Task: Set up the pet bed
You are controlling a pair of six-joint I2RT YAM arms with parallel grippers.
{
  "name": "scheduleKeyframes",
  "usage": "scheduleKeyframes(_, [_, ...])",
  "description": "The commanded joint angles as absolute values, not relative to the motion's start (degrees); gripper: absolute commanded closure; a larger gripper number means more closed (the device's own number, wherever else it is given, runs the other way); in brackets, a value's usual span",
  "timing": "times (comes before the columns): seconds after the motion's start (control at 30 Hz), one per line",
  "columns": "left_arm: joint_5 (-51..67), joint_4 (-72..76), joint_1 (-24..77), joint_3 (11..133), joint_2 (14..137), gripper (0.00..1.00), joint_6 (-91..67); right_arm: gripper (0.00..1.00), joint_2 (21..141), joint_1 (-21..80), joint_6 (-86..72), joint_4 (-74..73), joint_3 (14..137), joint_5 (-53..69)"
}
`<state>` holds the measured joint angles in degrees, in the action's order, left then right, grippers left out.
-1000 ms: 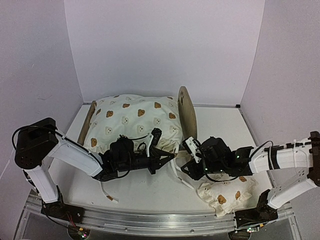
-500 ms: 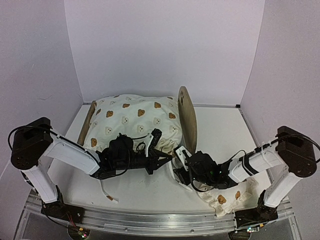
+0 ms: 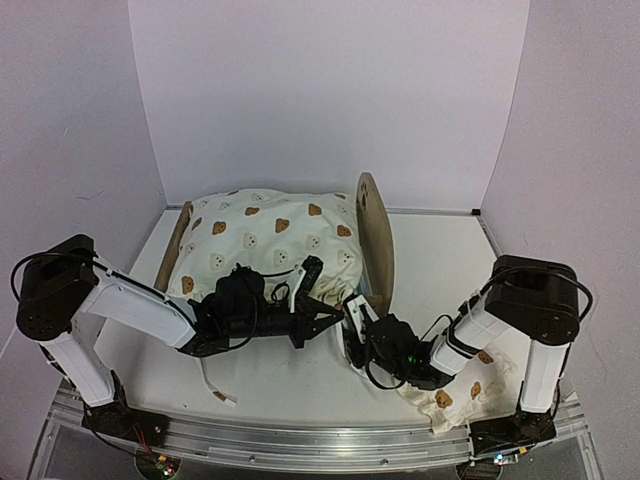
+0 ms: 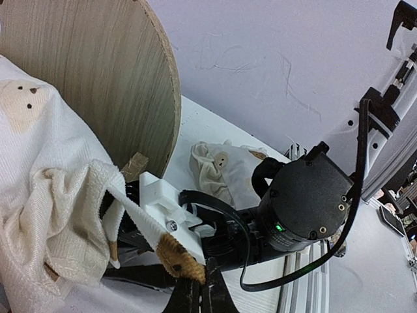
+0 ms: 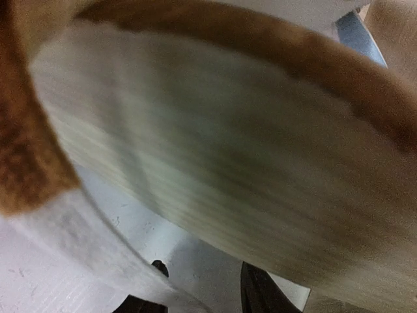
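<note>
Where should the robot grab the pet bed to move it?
Probably the headboard. It stands upright and is a thin, flat board, so fingers could come down from above and pinch its rounded top edge, one finger on each flat face. The cushion covers most of the frame, so little else is easy to pinch.

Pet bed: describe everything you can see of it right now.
The pet bed is a small light-wood frame standing upright on the white table. Its tall rounded headboard, on the right from above, has a small cutout; the low footboard is on the left. A cream bear-print cushion fills it, covering the base.
</note>
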<state>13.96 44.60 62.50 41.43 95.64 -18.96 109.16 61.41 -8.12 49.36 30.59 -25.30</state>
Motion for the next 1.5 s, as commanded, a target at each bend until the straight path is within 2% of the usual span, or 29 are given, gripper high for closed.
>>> scheduleKeyframes(0.0, [15.61, 44.90, 62.40, 42.63, 92.77, 1.00, -18.24, 0.80, 111.00, 61.51, -7.55, 57.28, 33.21, -26.60])
scheduleKeyframes(0.07, [15.32, 44.42, 62.40, 42.59, 92.64, 1.00, -18.15, 0.97, 106.41, 61.59, -9.42, 53.19, 31.99, -25.38])
scheduleKeyframes(0.1, [15.13, 43.98, 62.40, 42.62, 92.52, 1.00, -18.04, 1.00, 102.51, 61.61, -10.84, 44.93, 31.92, -24.20])
scheduleKeyframes(0.2, [13.84, 42.83, 62.39, 42.33, 91.87, 1.00, -18.03, 1.00, 89.59, 61.62, -15.43, 21.81, 34.57, -18.45])
scheduleKeyframes(0.3, [13.00, 40.77, 62.36, 42.51, 91.01, 1.00, -18.31, 1.00, 80.95, 61.61, -18.91, -3.31, 45.04, -10.08])
scheduleKeyframes(0.43, [13.13, 40.26, 62.38, 43.37, 90.78, 1.00, -19.78, 1.00, 76.22, 61.57, -17.25, -19.11, 54.42, -10.32])
scheduleKeyframes(0.63, [8.01, 40.02, 62.40, 44.49, 90.15, 1.00, -23.22, 1.00, 78.53, 60.93, -4.43, -25.25, 67.01, -17.31])
scheduleKeyframes(0.83, [3.01, 39.34, 62.36, 45.15, 87.16, 1.00, -22.77, 1.00, 83.24, 57.19, 6.98, -23.09, 73.56, -19.84])
scheduleKeyframes(1.07, [3.44, 38.60, 62.40, 46.75, 87.50, 1.00, -21.75, 1.00, 86.12, 50.61, 17.82, -10.98, 70.41, -11.74])
scheduleKeyframes(1.47, [4.17, 38.51, 62.40, 47.02, 88.53, 1.00, -21.97, 1.00, 93.38, 48.41, 27.74, -4.44, 71.62, -5.81])
